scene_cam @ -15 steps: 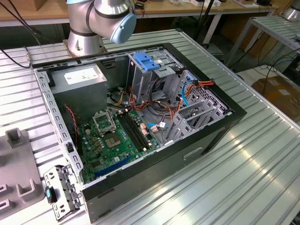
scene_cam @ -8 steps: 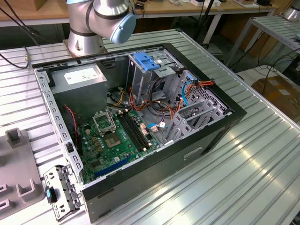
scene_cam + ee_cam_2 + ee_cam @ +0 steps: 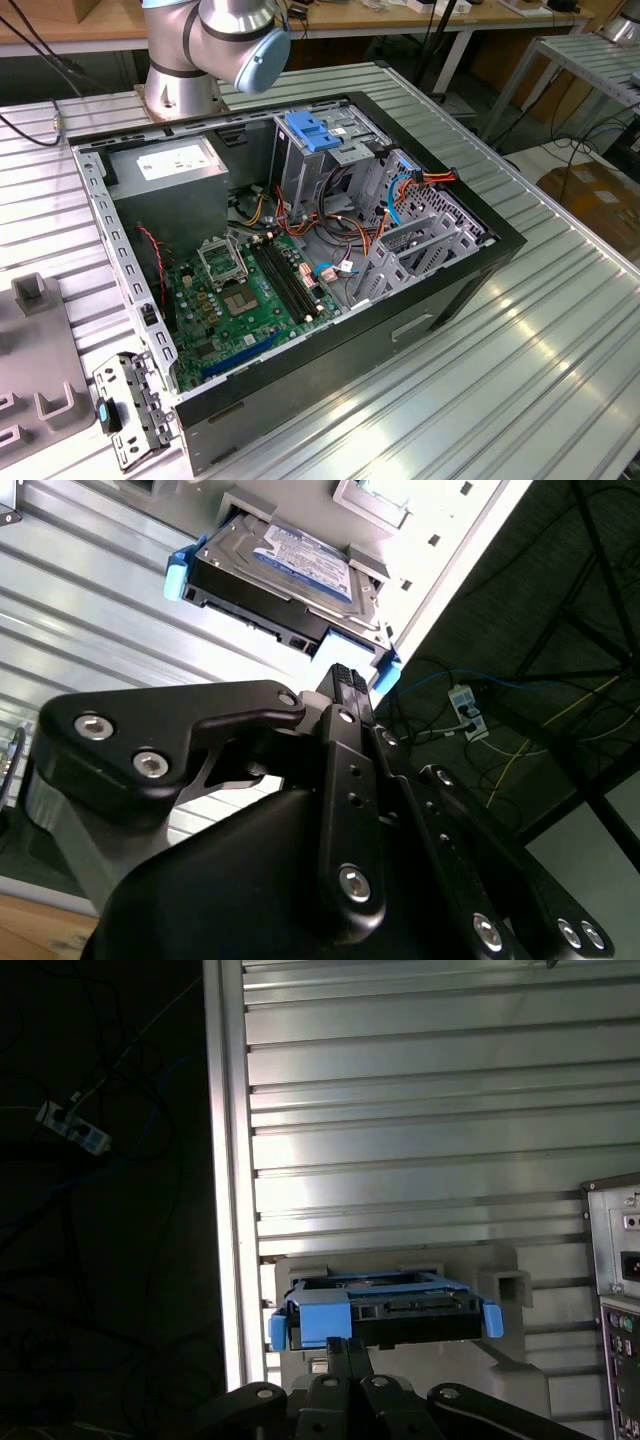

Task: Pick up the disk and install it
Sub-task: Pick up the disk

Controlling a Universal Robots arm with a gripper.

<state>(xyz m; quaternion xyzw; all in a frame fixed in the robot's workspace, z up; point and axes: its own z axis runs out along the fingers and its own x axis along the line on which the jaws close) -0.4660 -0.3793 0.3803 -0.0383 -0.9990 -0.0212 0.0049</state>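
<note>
Closed gripper at the disk's near edge, the disk resting in its holder by the table's rim.

Exterior view: the arm [image 3: 225, 40] rises behind an open computer case [image 3: 350, 335]. A blue latch plate [image 3: 315, 130] lies on the drive cage, and bare ribbed table [image 3: 520, 370] lies free along the case on the exterior view's right.
Second wrist view: the disk [image 3: 290, 560] lies flat, label up, in a grey holder [image 3: 366, 568], with blue rails on its edges. The gripper [image 3: 345, 675], its fingers together with nothing between them, is just beside the disk's near edge.
First wrist view: the holder sits close to the table's edge, with open ribbed surface beyond it and the case's back panel [image 3: 615, 1260] near its other side.
</note>
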